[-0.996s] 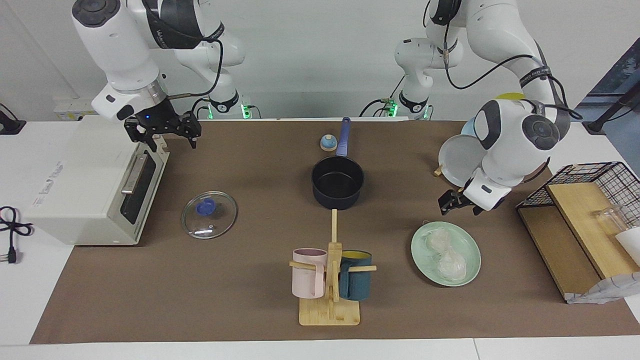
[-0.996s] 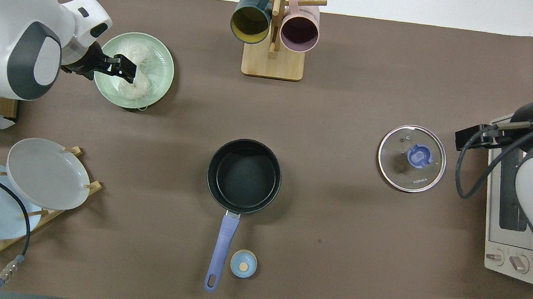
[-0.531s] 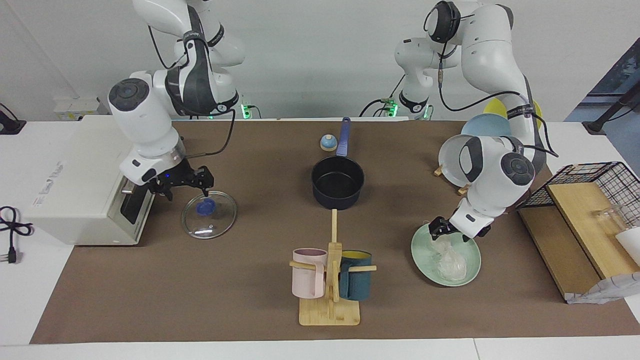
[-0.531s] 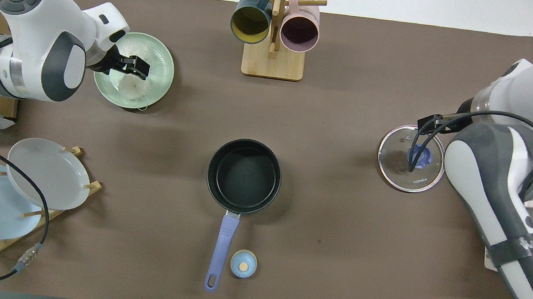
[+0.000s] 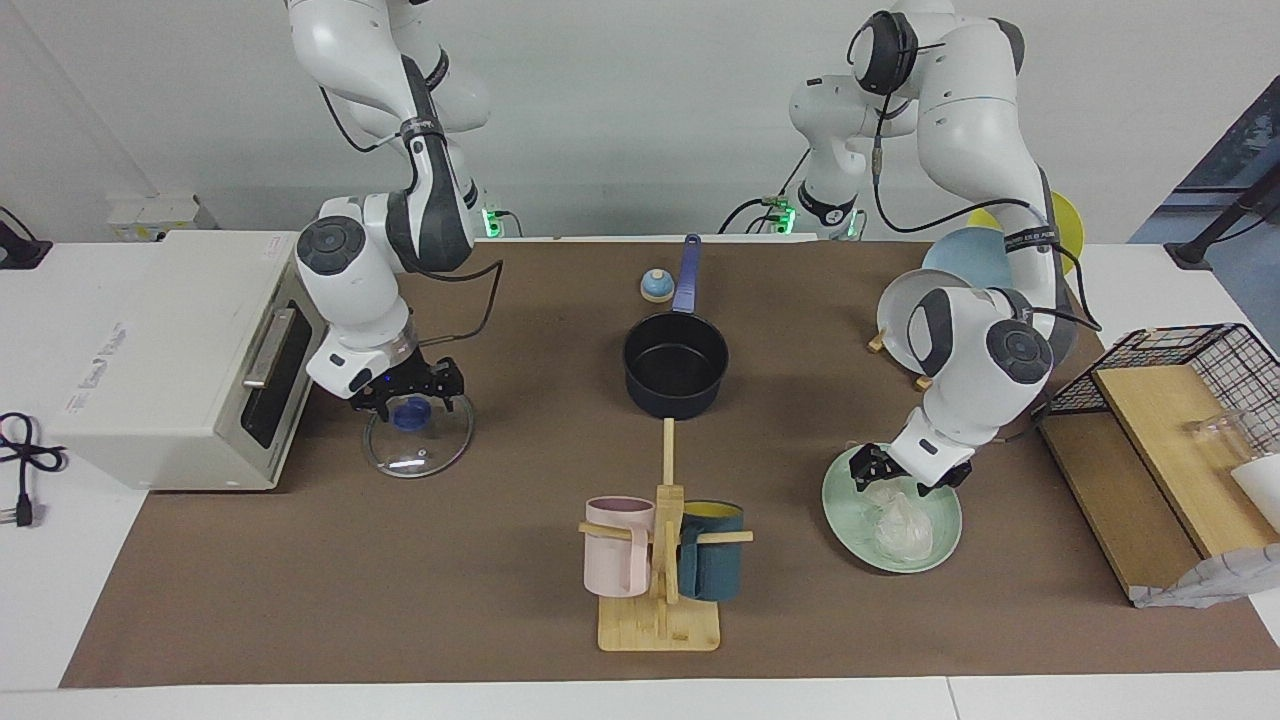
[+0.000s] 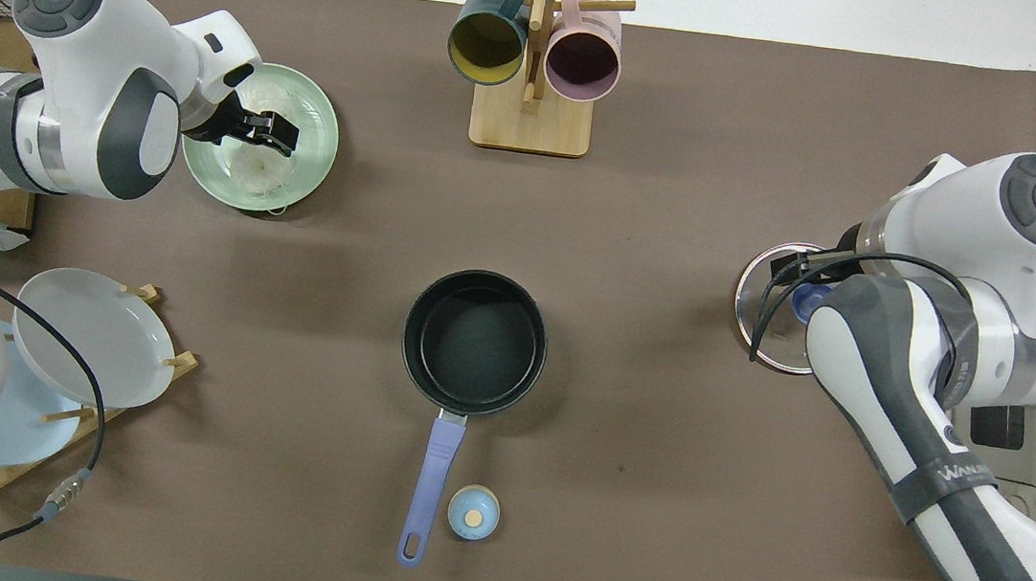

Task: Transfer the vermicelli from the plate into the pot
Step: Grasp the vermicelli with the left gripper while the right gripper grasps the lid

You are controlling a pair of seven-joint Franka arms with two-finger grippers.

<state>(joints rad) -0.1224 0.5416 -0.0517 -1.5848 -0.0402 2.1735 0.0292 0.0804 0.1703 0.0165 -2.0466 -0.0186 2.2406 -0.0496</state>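
The pale green plate [image 5: 836, 500] [image 6: 323, 130] lies toward the left arm's end of the table, farther from the robots than the pot. On it sit clumps of whitish vermicelli [image 5: 905, 525] [image 6: 259, 172]. My left gripper [image 5: 905, 482] [image 6: 279, 133] is low over the plate, open, its fingers straddling the clump nearer the robots. The dark pot [image 5: 676, 398] [image 6: 412, 337] stands empty mid-table, its blue handle [image 6: 433, 474] pointing toward the robots. My right gripper [image 5: 415, 395] is open above the blue knob [image 5: 408, 413] of a glass lid [image 5: 420, 450] [image 6: 763, 340].
A wooden mug rack [image 5: 658, 620] with a pink and a teal mug stands by the table edge farthest from the robots. A white oven [image 5: 150, 370] sits beside the lid. A plate rack [image 6: 80, 336], a small blue cap [image 6: 472, 513] and a wire basket [image 5: 1200, 355] are also here.
The left gripper dropped from above the plate down onto the vermicelli. The right arm swung from the oven top down toward the lid knob.
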